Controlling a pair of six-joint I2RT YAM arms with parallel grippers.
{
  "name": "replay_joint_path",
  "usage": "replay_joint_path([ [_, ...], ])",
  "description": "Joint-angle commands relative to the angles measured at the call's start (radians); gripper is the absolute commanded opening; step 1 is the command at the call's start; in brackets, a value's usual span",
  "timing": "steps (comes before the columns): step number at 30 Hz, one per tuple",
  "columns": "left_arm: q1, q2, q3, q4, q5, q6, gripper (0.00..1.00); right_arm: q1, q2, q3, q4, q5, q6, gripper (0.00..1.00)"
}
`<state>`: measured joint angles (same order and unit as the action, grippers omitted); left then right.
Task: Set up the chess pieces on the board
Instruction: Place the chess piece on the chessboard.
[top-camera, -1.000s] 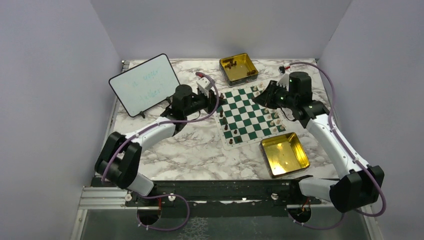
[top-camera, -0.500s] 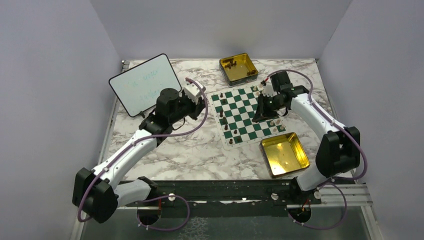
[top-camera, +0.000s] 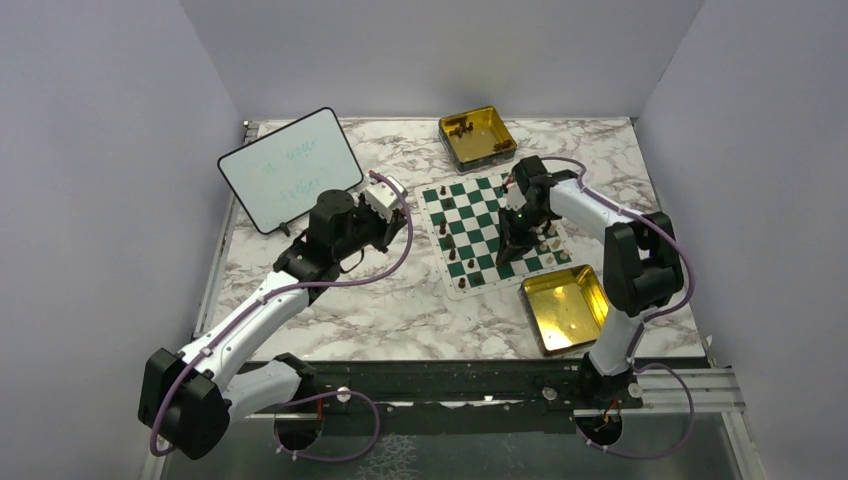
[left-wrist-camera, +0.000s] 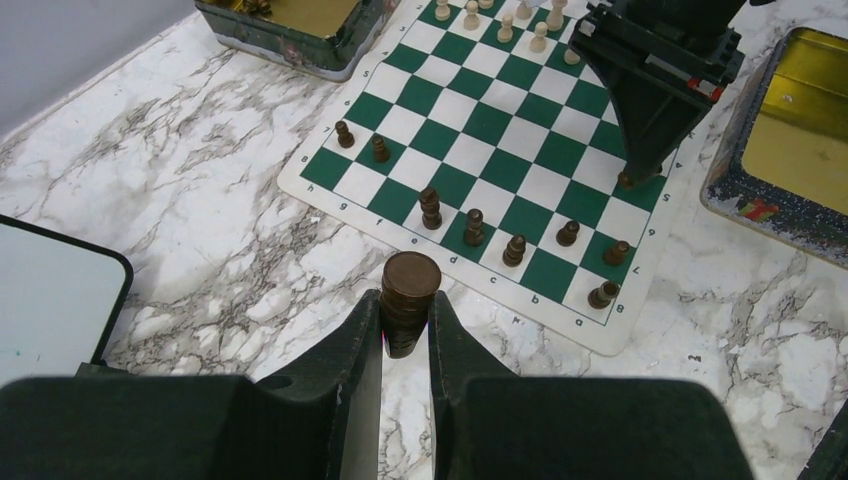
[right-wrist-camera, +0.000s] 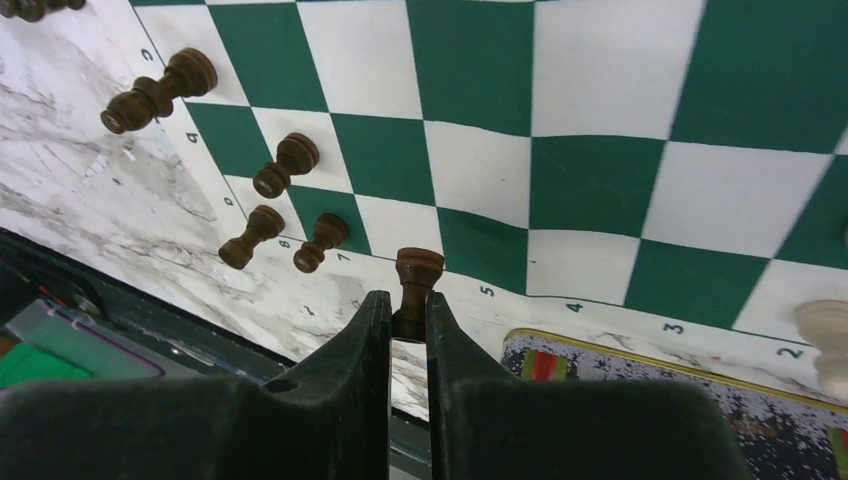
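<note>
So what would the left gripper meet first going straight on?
Probably nothing close by, passing high over the green-and-white checkered board, its held dark brown chess piece leading; depth unclear.

Chess pieces (top-camera: 461, 128) in tin (top-camera: 488, 136): indistinctly small.

Board (left-wrist-camera: 487, 123) centre free; dark pieces (left-wrist-camera: 474, 228) line left edge.

Bright, even overhead light. Shadows soft, short. Glare off gold tin (top-camera: 567, 306) near right edge. Wrist-view foregrounds blurry.
</note>
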<state>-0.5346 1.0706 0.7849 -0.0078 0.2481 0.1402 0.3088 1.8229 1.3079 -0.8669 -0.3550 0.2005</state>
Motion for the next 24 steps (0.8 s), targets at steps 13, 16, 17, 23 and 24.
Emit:
replay_joint_path([
  [13,-0.001,-0.024,-0.013,0.004,-0.025,0.021,0.0,0.063,0.102,0.06,-0.03,0.049,-0.004,0.21],
  [16,-0.001,-0.023,-0.015,0.003,-0.022,0.022,0.0,0.063,0.102,0.066,-0.034,0.05,-0.003,0.26],
  [17,-0.001,-0.023,-0.015,0.004,-0.022,0.021,0.0,0.064,0.101,0.068,-0.037,0.052,-0.005,0.27],
  [23,-0.001,-0.024,-0.015,0.004,-0.018,0.022,0.0,0.063,0.079,0.099,-0.058,0.05,-0.011,0.35],
  [24,-0.001,-0.024,-0.015,0.004,-0.018,0.022,0.0,0.063,0.079,0.104,-0.062,0.052,-0.01,0.35],
])
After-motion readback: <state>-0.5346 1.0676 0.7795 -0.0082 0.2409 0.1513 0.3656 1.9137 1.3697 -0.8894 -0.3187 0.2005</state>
